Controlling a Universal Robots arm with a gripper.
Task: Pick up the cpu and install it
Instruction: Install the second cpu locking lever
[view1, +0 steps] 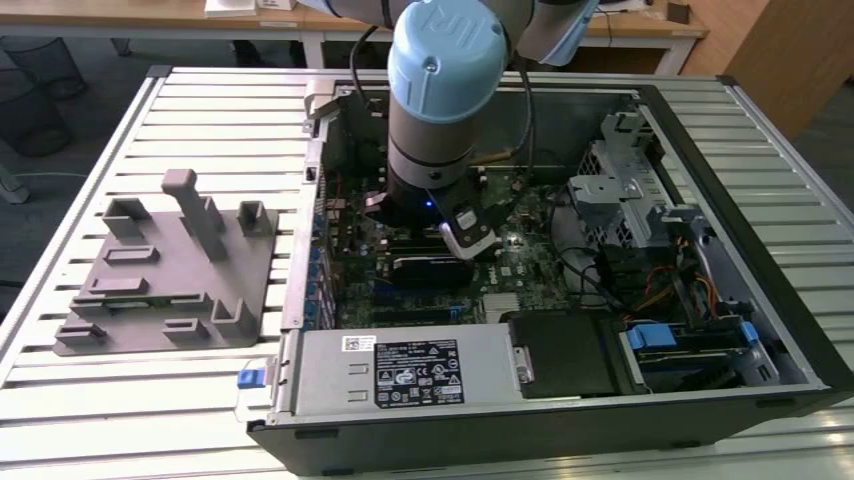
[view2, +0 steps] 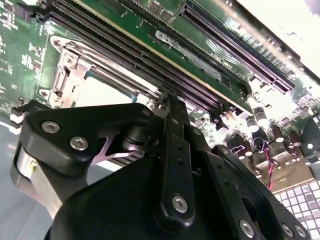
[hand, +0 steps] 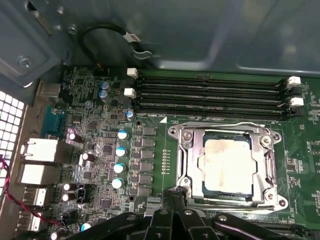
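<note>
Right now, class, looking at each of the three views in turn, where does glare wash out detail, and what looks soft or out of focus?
In the first wrist view, the cpu in its socket glares pale; in the second wrist view, the cpu is washed white and the close gripper looks soft; in the exterior view, the table slats shine while the case interior sits shadowed under the arm.

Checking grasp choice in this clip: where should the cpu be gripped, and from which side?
Probably from straight above. The cpu lies flat inside the metal socket frame, which surrounds its edges, so only its shiny top face is freely exposed. The gripper sits beside the frame.
</note>
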